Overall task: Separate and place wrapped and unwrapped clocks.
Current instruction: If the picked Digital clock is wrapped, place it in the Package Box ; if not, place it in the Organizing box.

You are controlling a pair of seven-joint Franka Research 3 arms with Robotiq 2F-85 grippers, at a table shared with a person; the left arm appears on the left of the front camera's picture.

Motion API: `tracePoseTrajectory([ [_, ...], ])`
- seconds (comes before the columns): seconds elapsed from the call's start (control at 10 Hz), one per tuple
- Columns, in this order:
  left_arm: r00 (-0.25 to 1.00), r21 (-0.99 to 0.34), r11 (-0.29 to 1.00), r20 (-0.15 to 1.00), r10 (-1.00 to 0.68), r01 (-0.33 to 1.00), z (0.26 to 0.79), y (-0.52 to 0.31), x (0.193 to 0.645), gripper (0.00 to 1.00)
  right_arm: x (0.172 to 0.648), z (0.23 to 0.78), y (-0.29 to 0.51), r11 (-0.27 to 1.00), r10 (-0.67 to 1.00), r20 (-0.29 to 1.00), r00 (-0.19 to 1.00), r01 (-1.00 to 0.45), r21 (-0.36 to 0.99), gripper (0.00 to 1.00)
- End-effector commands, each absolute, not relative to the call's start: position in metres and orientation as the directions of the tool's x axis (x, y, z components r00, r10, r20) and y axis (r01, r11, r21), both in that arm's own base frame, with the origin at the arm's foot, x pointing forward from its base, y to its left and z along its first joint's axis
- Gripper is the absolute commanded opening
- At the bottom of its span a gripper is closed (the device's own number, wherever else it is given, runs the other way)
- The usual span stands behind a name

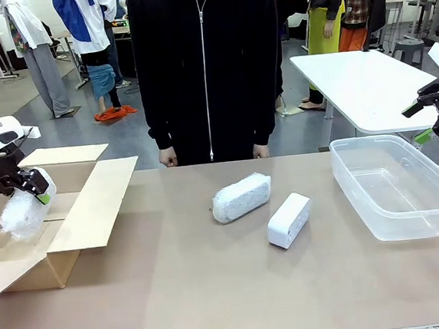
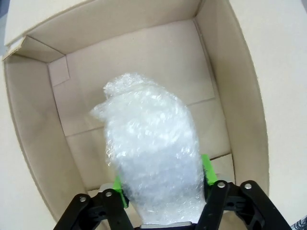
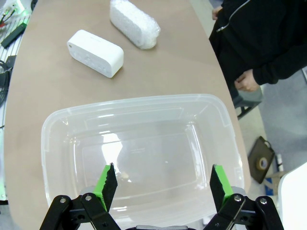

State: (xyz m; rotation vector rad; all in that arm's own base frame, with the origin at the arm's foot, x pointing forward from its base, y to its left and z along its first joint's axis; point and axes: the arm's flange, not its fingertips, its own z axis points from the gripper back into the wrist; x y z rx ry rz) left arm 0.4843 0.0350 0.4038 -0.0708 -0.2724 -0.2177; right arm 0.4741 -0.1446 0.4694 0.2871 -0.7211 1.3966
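- Wrapped bundle (image 2: 153, 158) of crinkly bubble wrap is between the green pads of the left gripper (image 2: 161, 179), over the open cardboard box (image 1: 92, 199) at the left edge of the front view.
- Both pads lie against the bundle's sides; I cannot tell whether they are clamping it or have let go.
- Second wrapped bundle (image 1: 242, 197) lies on the table (image 1: 216, 303) near the centre, just left of the smooth white block (image 1: 289, 220), the two a little apart.
- Right gripper (image 3: 163, 184) hovers over the clear plastic tub (image 3: 144, 99) at the right, its jaws spread wide with nothing between them.
- A person (image 1: 206, 58) in black stands at the far edge.
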Motion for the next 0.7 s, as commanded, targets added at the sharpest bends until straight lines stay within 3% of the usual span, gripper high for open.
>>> tracePoseTrajectory([
  [0.0, 0.946, -0.057, 0.977, 0.267, -0.183, 0.205, 0.408, 0.036, 0.490, 0.97, 0.475, 0.468, -0.143, 0.180, 0.791, 0.612, 0.006, -0.958, -0.223, 1.00],
  [0.6, 0.942, -0.052, 0.976, 0.277, -0.189, 0.212, 0.422, 0.034, 0.482, 1.00, 0.475, 0.468, -0.143, 0.180, 0.791, 0.612, 0.006, -0.958, -0.223, 1.00],
])
